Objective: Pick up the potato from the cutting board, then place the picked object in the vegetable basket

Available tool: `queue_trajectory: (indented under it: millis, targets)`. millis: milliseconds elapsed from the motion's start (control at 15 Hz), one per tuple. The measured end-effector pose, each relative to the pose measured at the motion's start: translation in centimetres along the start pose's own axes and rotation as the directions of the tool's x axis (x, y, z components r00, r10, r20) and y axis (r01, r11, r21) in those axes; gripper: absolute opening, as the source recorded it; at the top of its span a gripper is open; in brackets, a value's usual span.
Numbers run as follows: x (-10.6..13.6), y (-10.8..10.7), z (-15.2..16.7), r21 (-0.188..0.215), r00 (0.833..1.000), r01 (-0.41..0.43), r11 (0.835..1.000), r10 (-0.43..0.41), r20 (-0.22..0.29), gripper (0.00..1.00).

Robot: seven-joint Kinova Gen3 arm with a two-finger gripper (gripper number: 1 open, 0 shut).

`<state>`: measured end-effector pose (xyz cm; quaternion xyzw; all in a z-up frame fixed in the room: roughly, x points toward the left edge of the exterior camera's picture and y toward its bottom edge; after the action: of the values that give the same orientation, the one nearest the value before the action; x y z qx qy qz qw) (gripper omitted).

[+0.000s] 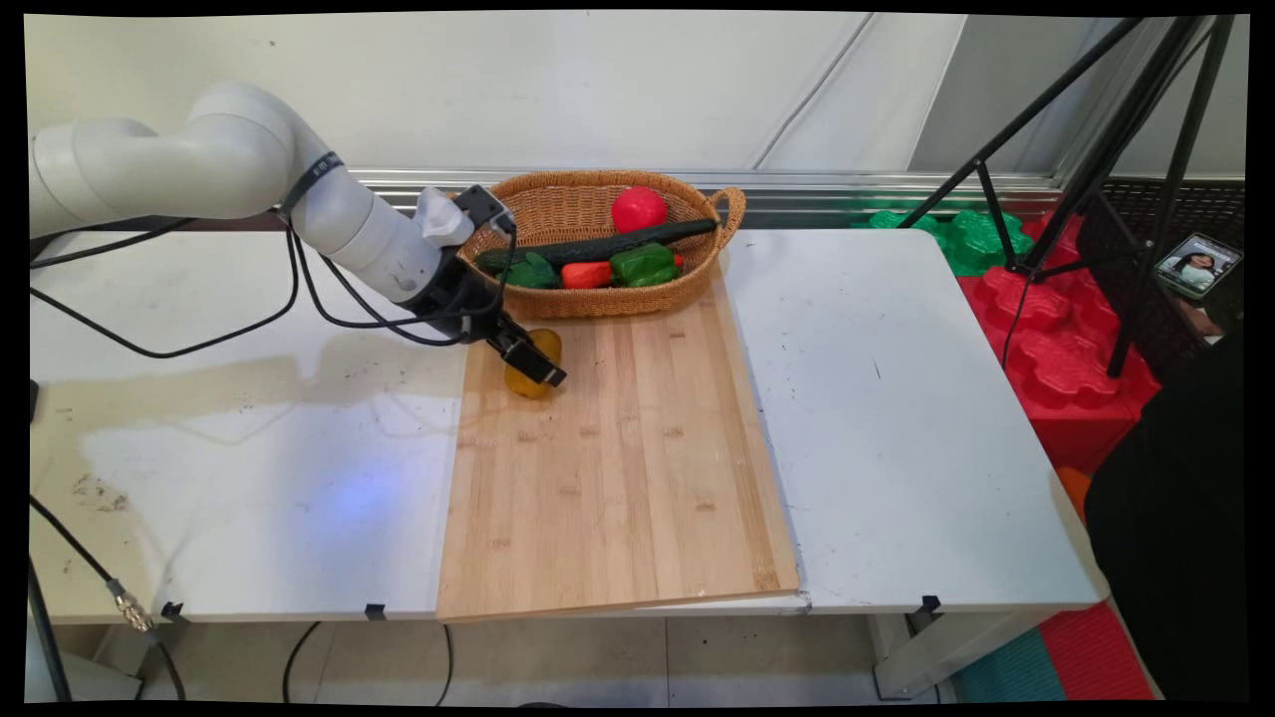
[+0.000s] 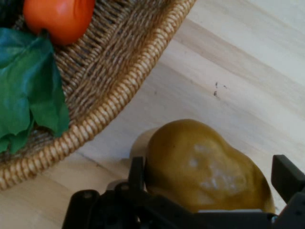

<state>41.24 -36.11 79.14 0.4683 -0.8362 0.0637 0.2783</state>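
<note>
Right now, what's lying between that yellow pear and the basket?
Nothing: only bare wooden board separates the pear from the basket, plainest in the hand view.

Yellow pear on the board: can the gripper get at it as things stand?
Probably yes. The gripper already straddles the yellow pear, one finger at its side, the other slightly off; the basket stands clear beside it.

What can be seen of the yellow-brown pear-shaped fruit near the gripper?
The pear is a dull yellow-brown, smooth and slightly glossy, looking like plastic, with pale worn patches on its upper side. It lies on the wooden cutting board, just in front of the wicker basket and apart from its rim. No stem shows. The gripper is down over it with a finger on either side; the left finger sits against its skin, while the right one stands a little off, so the gripper is open.
</note>
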Motion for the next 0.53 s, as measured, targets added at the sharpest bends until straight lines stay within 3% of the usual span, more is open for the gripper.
queue_trajectory:
  millis: [333, 400, 533]
  targets:
    - [0.04, 0.18, 0.65, 0.009, 1.000, 0.001, 1.000, -0.001, 0.007, 1.00]
    - [0.05, 0.20, 0.72, 0.010, 1.000, 0.000, 1.000, 0.000, 0.007, 0.00]
    - [0.10, 0.24, 0.81, 0.010, 1.000, -0.003, 1.000, 0.003, 0.006, 0.00]
